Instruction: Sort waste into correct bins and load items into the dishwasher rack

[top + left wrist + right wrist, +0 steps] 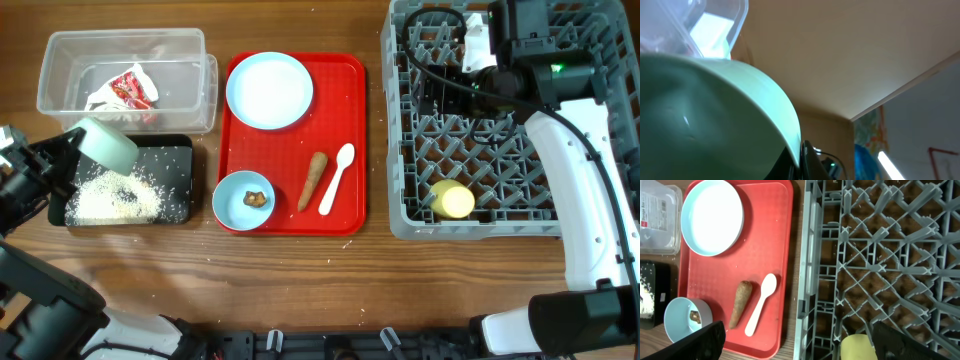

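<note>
1 pale green bowl (108, 145): pinched by left gripper (78, 152), tipped over black tray (183, 165) at 9 o'clock, presumably for emptying grains (110, 200); right gripper (797, 340) spread.

Overhead: bright, even light from above as I see it; soft shadow beside the rack (480, 232) on the table (300, 270).
Left wrist: green bowl (710, 125) fills the lower left of my view, blurred; tub (720, 20) washed out; strip lamp (888, 164) glaring lower right.
Right wrist: sharp, evenly lit; right gripper fingers (702, 341) dark, soft-edged.
</note>
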